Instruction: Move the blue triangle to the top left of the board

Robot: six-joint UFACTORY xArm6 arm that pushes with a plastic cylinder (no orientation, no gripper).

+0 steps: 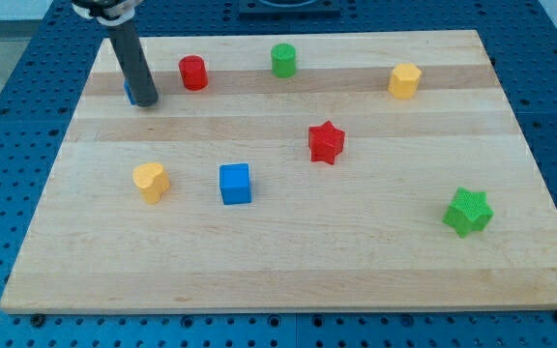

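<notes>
My tip (pixel 144 101), a bare rod with nothing to open or close, touches the blue triangle (pixel 129 92), mostly hidden behind it toward the view's left; red cylinder (pixel 193 72) sits right.

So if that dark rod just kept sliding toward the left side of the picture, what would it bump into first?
Almost at once, the blue block: only a sliver of it shows, peeking out on the view's left of my tip, so contact is likely but unclear. Beyond it lies only the board edge.

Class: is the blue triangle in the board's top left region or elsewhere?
In the top left: only a blue sliver shows behind my tip, near the board's top-left corner.
</notes>
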